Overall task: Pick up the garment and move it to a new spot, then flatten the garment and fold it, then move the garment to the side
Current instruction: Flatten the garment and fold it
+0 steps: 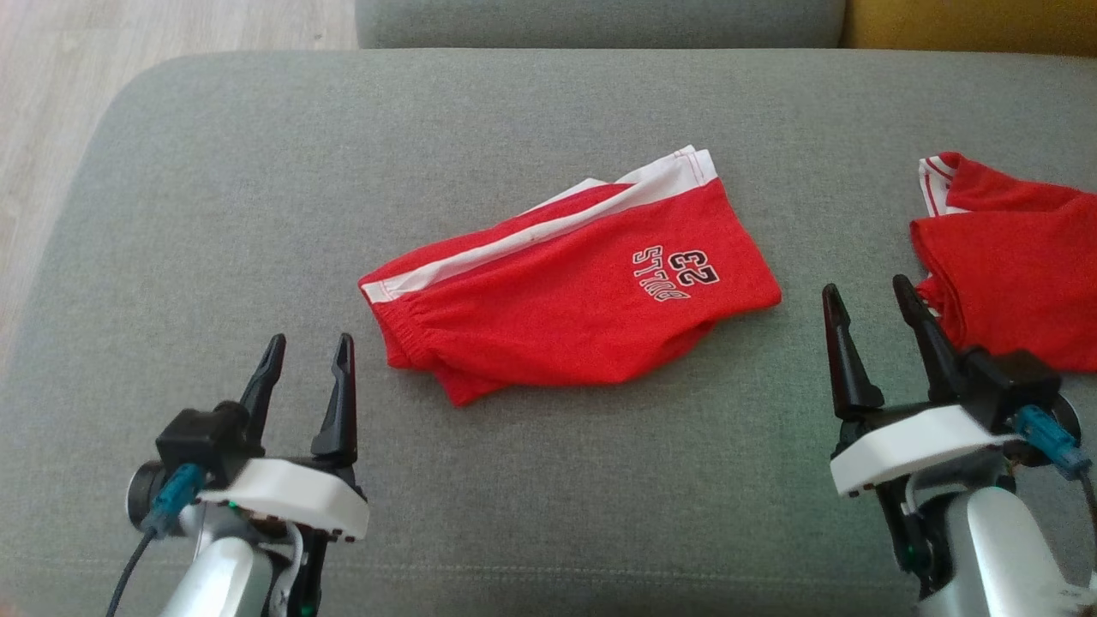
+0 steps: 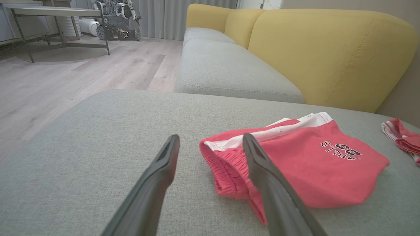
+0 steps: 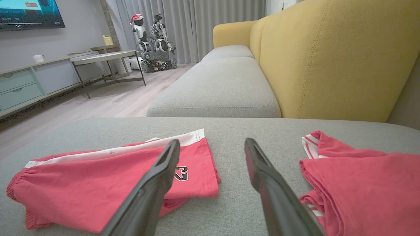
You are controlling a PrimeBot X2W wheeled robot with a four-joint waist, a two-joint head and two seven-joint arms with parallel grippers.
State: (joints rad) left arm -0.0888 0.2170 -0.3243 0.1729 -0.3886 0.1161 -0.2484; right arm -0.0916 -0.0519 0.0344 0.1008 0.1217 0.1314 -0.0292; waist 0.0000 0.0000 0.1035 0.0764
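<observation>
Red shorts [image 1: 583, 300] lie mid grey cushion [image 1: 257, 171], looking soft, light and floppy. Probably best pinched at the elastic waistband or a hem corner. Left gripper [image 1: 310, 343] and right gripper [image 1: 866, 288] are both spread wide and empty, over the cushion's near edge.

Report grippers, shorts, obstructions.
Left gripper open, empty. Right gripper open, empty. Red shorts folded on grey cushion, ungripped. Second red garment beside right gripper.

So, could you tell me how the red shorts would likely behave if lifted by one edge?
Probably floppy: the red shorts are thin cloth lying limp in layers, so a lifted edge would likely drape and unfold. They look light; on the textured grey cushion, a push would probably bunch them.
</observation>
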